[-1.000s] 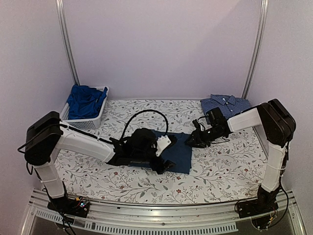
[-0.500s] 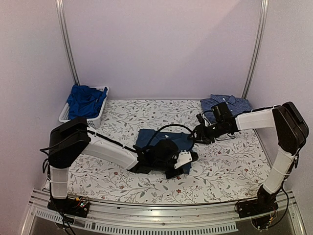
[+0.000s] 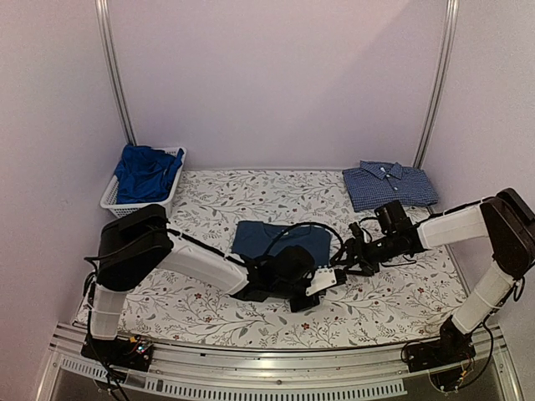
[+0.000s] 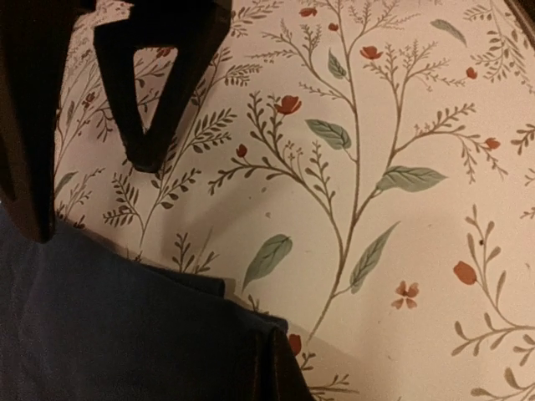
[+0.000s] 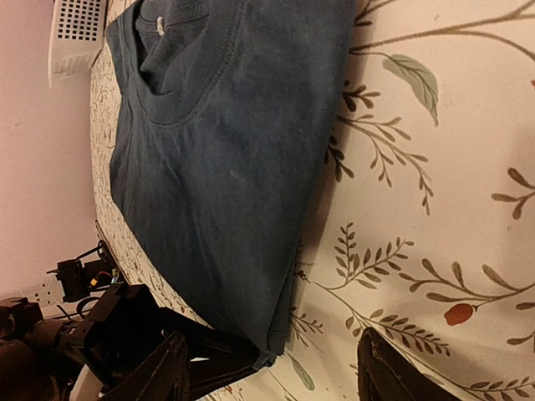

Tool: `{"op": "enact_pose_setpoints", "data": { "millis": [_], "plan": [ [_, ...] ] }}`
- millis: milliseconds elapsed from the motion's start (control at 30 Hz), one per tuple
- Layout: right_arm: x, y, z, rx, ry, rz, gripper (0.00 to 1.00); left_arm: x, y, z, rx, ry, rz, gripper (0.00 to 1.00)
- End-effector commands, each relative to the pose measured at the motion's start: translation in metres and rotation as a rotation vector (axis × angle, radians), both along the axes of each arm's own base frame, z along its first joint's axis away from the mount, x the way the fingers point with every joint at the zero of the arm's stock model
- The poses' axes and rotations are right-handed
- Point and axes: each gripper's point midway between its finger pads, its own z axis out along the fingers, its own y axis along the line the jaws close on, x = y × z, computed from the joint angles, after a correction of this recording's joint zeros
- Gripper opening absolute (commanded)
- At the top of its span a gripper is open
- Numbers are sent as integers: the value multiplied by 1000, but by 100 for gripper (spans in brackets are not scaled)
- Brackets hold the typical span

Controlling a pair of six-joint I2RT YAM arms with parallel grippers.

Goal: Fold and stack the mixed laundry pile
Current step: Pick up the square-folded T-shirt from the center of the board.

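Room, top external view: pale lilac walls (image 3: 276,75), two metal poles (image 3: 114,75) at the back, and a table (image 3: 393,309) under a flower-printed cloth.
White mesh basket (image 3: 125,200): at the table's far left corner, with a crumpled royal-blue garment (image 3: 144,171) inside.
Checked collared shirt (image 3: 389,184): folded, collar up, at the far right corner.
Navy T-shirt (image 3: 276,236): folded into a flat rectangle in the middle of the table.
Left gripper (image 3: 308,294): low at the T-shirt's near right corner, its arm reaching across from the left edge.
Right gripper (image 3: 353,253): low over the cloth, just beside the T-shirt's right edge.
Left wrist view, left gripper (image 4: 88,196): the fingers (image 4: 159,75) are drawn close together. Both tips are together at the edge of the navy T-shirt (image 4: 125,334). Whether any fabric is pinched cannot be told.
Right wrist view, right gripper (image 5: 280,368): the fingers (image 5: 389,372) are spread wide and grasp nothing.
Navy T-shirt (image 5: 226,167) in the same view: it lies smooth, with its neckline and label toward the white mesh basket (image 5: 79,33). Its nearest corner lies in the gap between the right gripper's fingers, and the dark body of the left gripper is right beside that corner.
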Motion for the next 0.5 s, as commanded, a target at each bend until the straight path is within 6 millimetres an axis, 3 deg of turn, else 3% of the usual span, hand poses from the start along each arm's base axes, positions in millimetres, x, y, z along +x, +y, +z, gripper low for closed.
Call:
{"op": "enact_pose_setpoints", "data": {
  "millis": [0, 200, 467],
  "plan": [
    [-2, 3, 9, 93, 10, -62, 70, 3, -1, -9, 19, 25, 12, 0],
    [-9, 7, 2, 165, 76, -169, 72, 10, -12, 43, -150, 33, 25, 0],
    [-9, 17, 5, 214, 120, -304, 73, 24, -18, 77, -264, 47, 62, 0]
  ]
}}
